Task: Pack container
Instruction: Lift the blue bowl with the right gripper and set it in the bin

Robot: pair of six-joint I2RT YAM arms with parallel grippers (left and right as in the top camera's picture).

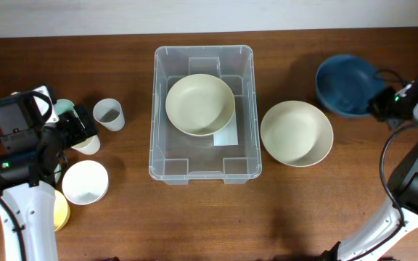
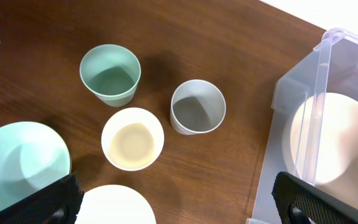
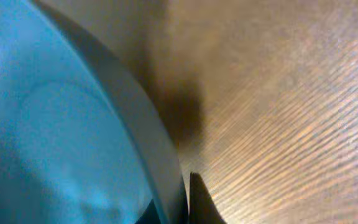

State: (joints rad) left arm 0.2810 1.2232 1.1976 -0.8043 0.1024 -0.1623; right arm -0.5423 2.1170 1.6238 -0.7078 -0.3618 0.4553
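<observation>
The clear container [image 1: 167, 168] stands mid-table with a cream bowl [image 1: 199, 104] inside it. Its wall [image 2: 291, 93] and that bowl [image 2: 337, 146] also show in the left wrist view. A second cream bowl [image 1: 296, 133] sits on the table to its right. My right gripper [image 1: 383, 104] is shut on the rim of a blue bowl [image 1: 345, 83] at the far right. In the right wrist view its fingers [image 3: 188, 205] pinch the bowl's wall [image 3: 42, 124]. My left gripper [image 2: 179, 211] is open and empty above the cups, left of the container.
Left of the container stand a grey cup [image 2: 197, 106], a green cup [image 2: 110, 73], a cream cup [image 2: 132, 138], a white bowl [image 1: 85, 182], a mint bowl [image 2: 17, 162] and a yellow dish [image 1: 60, 210].
</observation>
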